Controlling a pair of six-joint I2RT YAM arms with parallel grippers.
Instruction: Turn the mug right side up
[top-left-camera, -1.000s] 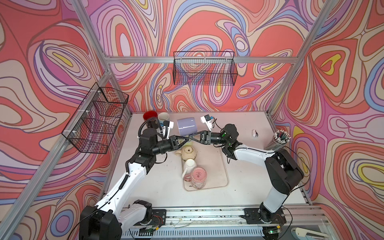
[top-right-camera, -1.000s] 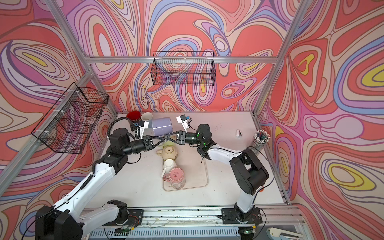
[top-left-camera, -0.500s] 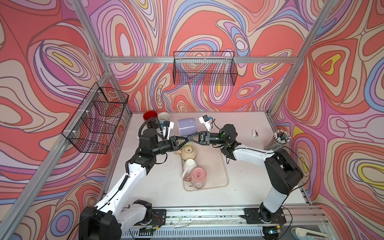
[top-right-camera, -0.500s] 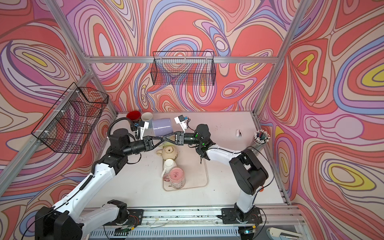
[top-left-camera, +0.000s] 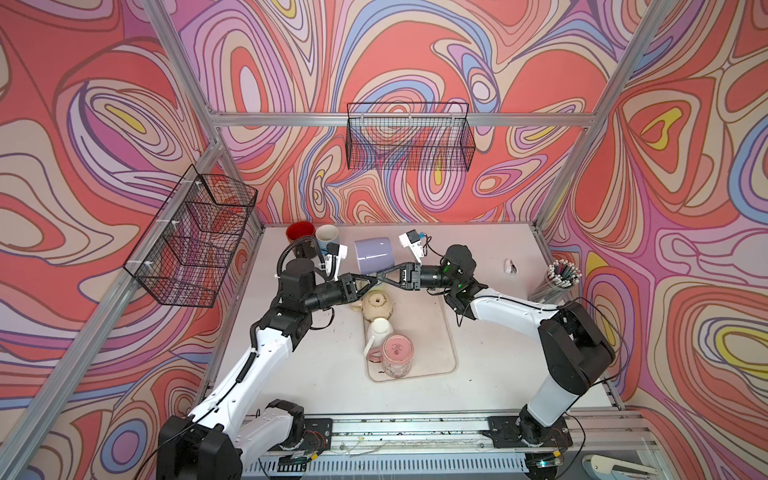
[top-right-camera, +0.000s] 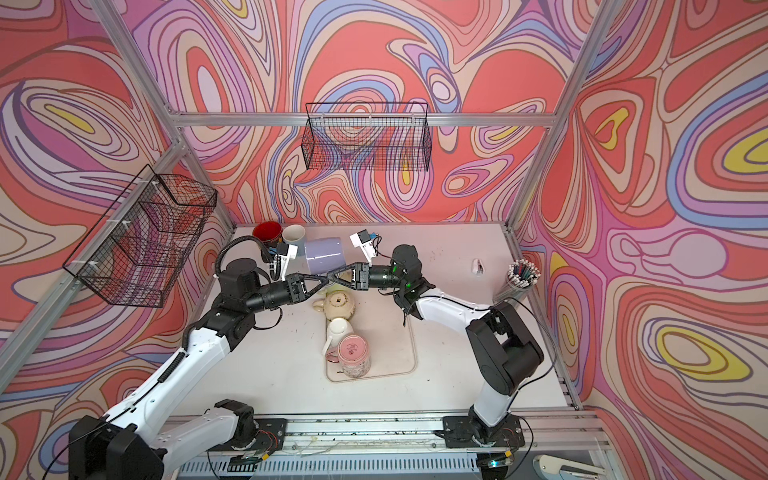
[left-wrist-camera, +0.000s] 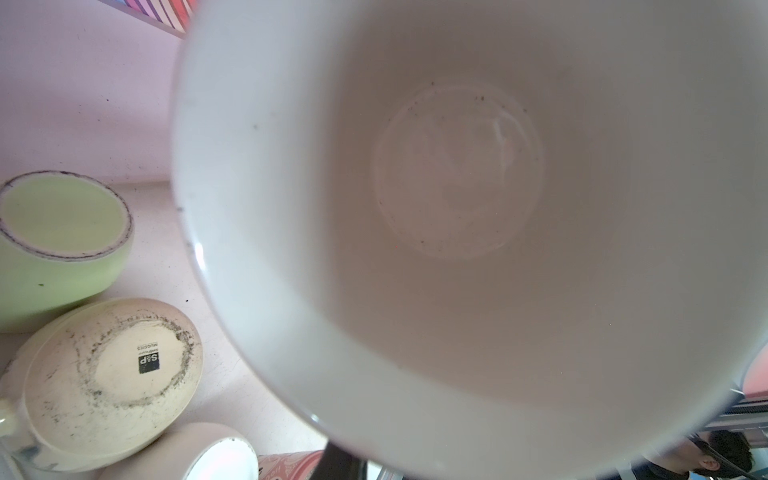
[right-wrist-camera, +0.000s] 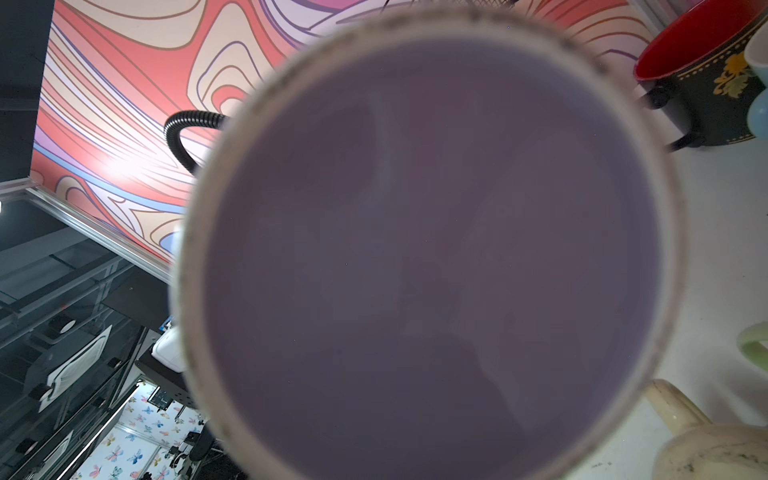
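The lavender mug (top-left-camera: 373, 254) (top-right-camera: 324, 254) hangs on its side above the back of the table, between my two grippers. Its white inside (left-wrist-camera: 457, 208) fills the left wrist view, and its purple base (right-wrist-camera: 415, 249) fills the right wrist view. My left gripper (top-left-camera: 371, 279) (top-right-camera: 327, 279) is shut at the mug's lower rim, with one dark finger (left-wrist-camera: 336, 461) showing under the rim. My right gripper (top-left-camera: 383, 277) (top-right-camera: 333, 276) reaches in from the right to the mug's underside. Its jaws are hidden behind the base only in the right wrist view.
Below the held mug a beige mat (top-left-camera: 432, 332) carries an upside-down cream mug (top-left-camera: 376, 304), a white mug (top-left-camera: 379, 330) and a pink mug (top-left-camera: 397, 353). A red mug (top-left-camera: 300, 232) and a white mug (top-left-camera: 327, 236) stand upright at the back left. A pen cup (top-left-camera: 561, 274) stands far right.
The right gripper has opened a little. The mug and the left gripper have barely moved.
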